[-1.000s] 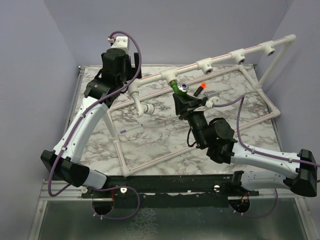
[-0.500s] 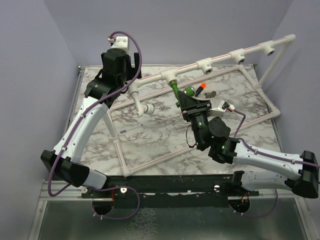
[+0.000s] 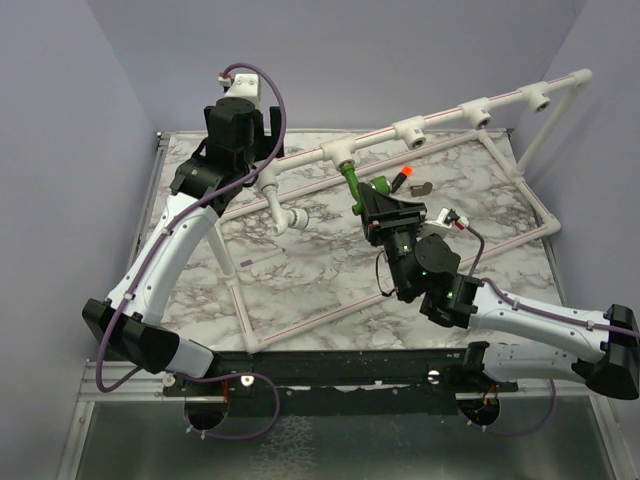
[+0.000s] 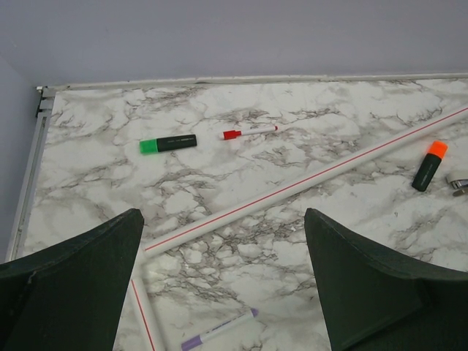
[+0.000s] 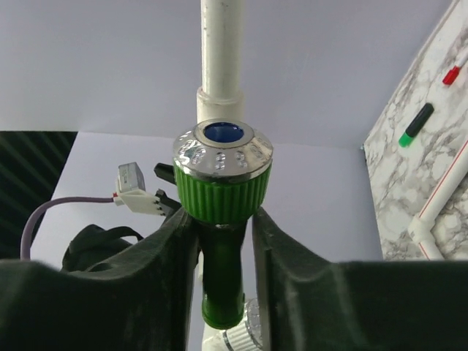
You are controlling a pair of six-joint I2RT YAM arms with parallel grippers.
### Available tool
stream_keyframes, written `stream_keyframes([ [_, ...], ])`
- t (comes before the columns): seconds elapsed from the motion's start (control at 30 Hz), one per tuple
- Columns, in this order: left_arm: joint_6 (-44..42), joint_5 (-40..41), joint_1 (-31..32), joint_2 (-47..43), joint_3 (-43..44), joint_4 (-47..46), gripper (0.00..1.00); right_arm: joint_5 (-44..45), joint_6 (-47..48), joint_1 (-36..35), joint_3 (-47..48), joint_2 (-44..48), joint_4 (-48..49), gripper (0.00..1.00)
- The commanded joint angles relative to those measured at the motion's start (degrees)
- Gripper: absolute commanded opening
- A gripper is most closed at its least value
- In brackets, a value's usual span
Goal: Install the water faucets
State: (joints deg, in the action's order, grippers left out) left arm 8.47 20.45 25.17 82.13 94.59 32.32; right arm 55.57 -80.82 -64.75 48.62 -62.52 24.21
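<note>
A green water faucet (image 3: 350, 184) hangs slanting from the second tee socket (image 3: 343, 154) from the left of the raised white pipe. My right gripper (image 3: 368, 194) is opening around it. In the right wrist view the fingers (image 5: 164, 270) stand loosely around the dark green stem just under the ribbed knob with its silver cap (image 5: 223, 172), and the white pipe (image 5: 221, 51) rises behind. My left gripper (image 3: 240, 130) hovers at the back left over the pipe frame. It stands wide open (image 4: 227, 292) with the frame and loose items on the marble below it.
Three more tee sockets (image 3: 410, 130) sit along the raised pipe to the right. A white pipe frame (image 3: 300, 325) lies on the marble table (image 3: 300, 270). Loose items: green highlighter (image 4: 168, 144), red marker (image 4: 248, 133), orange highlighter (image 4: 429, 166), purple pen (image 4: 218, 330), small metal part (image 3: 422, 188).
My right wrist has rolled round the faucet and shifted slightly, but the knob still shows from above beside the gripper. The left arm has stayed still.
</note>
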Motion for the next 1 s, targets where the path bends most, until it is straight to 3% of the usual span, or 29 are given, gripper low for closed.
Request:
stream_keyframes([
  [0.0, -0.91, -0.06, 1.29, 0.14, -0.27, 2.51, 0.92, -1.47, 10.94, 0.42, -2.95, 0.53, -3.73, 0.45],
  [0.13, -1.08, -0.06, 1.29, 0.15, -0.30, 2.49, 0.92, -3.74, 16.74, 0.42, -2.23, 2.34, -4.04, 0.65],
  [0.3, -1.16, -0.07, 1.29, -0.23, -0.32, 2.57, 0.92, -6.71, 22.84, 0.42, -2.72, 5.06, -4.02, 0.76],
  [0.67, -1.25, 0.01, 1.46, -0.74, -0.67, 2.51, 0.92, -16.65, 41.96, 0.42, 1.29, 14.61, -13.26, 0.76],
  [0.83, -1.26, -0.19, 1.46, -0.64, -0.63, 2.50, 0.92, -19.58, 57.51, 0.42, 6.31, 16.61, -19.75, 0.76],
  [0.97, -1.35, -0.39, 1.46, -0.32, -0.28, 2.49, 0.92, -26.14, 78.23, 0.42, 10.55, 16.82, -23.71, 0.76],
])
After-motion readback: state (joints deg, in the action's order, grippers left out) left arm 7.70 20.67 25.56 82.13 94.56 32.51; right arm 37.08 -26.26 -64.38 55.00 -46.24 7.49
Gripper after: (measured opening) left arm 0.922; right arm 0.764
